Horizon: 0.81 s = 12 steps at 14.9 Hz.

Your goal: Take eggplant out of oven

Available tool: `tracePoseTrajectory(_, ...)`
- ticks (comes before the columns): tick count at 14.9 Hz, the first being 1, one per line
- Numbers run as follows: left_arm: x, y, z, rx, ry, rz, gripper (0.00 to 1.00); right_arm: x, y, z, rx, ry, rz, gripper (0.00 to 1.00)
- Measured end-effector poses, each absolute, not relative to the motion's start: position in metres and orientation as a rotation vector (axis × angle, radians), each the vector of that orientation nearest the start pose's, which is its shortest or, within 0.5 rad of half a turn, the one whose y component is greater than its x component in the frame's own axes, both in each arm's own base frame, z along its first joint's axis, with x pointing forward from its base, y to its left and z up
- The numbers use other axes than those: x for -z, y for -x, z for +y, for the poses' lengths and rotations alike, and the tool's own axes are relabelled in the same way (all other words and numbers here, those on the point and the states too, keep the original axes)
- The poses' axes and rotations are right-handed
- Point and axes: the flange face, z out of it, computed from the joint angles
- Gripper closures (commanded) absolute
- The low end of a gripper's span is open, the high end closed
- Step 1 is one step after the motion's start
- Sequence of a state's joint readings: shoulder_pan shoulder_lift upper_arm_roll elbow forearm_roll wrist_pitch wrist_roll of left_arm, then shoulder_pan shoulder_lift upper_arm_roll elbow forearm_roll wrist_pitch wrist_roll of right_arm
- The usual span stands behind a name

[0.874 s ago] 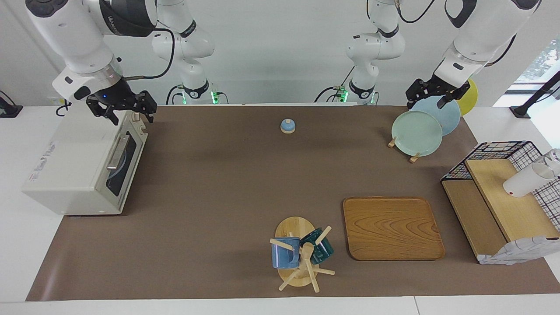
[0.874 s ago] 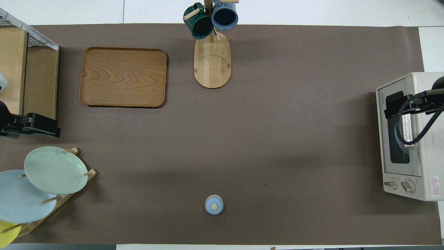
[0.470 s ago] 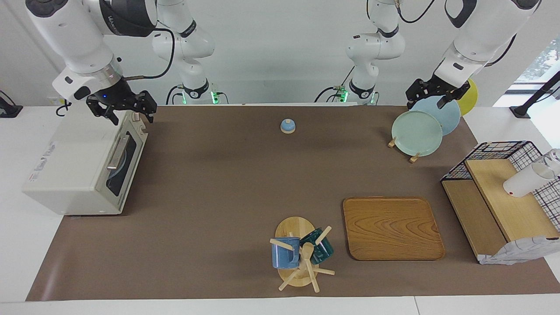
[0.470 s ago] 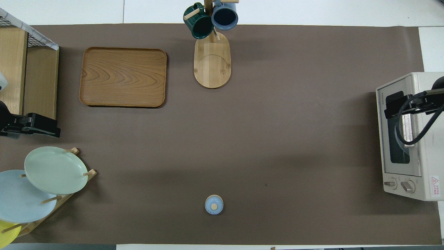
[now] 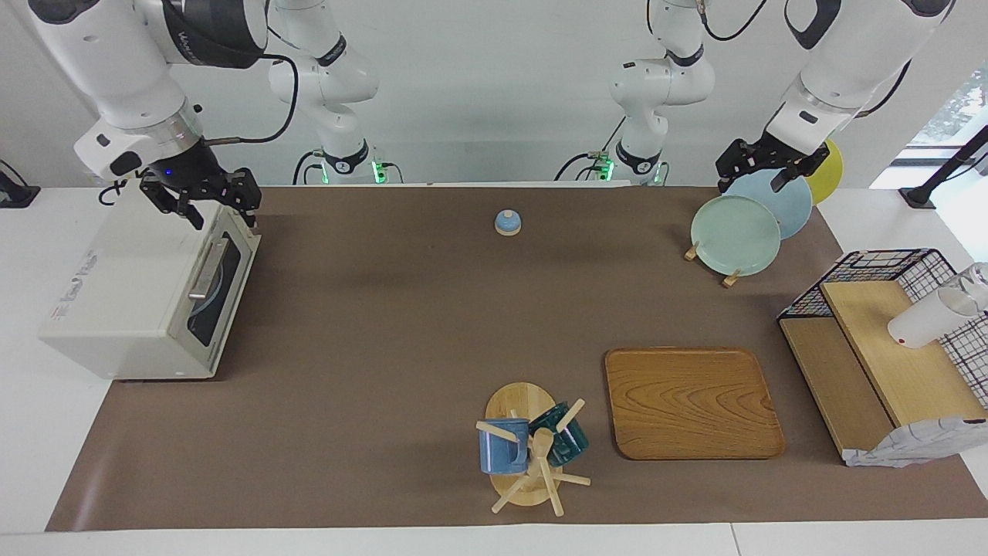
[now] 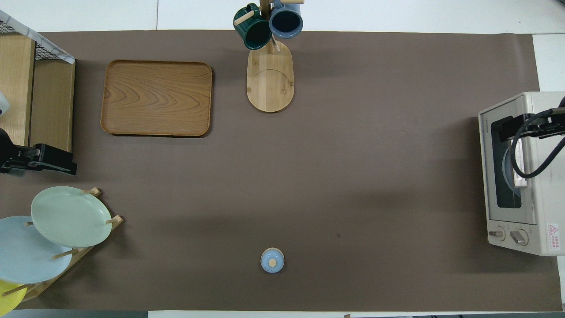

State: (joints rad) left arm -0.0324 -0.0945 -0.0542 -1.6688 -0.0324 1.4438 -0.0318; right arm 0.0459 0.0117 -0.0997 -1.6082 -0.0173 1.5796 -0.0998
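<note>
Off-white and shut, the toaster oven hides the eggplant, presumably inside it, probably light, stiff and smooth; mid-body looks the best hold. The right gripper hovers over the oven's top, jaws parted, holding nothing. Well away from the oven, the left gripper waits open over the plate rack.

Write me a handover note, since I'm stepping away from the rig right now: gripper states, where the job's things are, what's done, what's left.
Right gripper: up over the top front edge of the oven, above the door, holding nothing; its fingers are open.
Left gripper: open, empty, waiting over the plate rack.
Oven: at the right arm's end of the table, door shut, handle untouched.
Eggplant: not visible in either view; only a pale curved shape shows through the door glass.
Done: the approach to the oven.
Left: open the door, grasp the eggplant, take it out.
</note>
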Motion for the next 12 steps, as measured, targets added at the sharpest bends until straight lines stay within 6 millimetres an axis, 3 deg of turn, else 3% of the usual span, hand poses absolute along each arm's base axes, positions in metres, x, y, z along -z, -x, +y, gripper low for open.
tracePoseTrajectory(4,-0.619,-0.508,-0.049,-0.208,3.153,0.089,0.00,-0.582,-0.553,-0.041,-0.039,3.152,-0.141,1.00)
tracePoseTrajectory(12,-0.619,-0.508,-0.049,-0.208,3.153,0.089,0.00,-0.508,-0.536,-0.086,-0.014,3.264,-0.011,1.00)
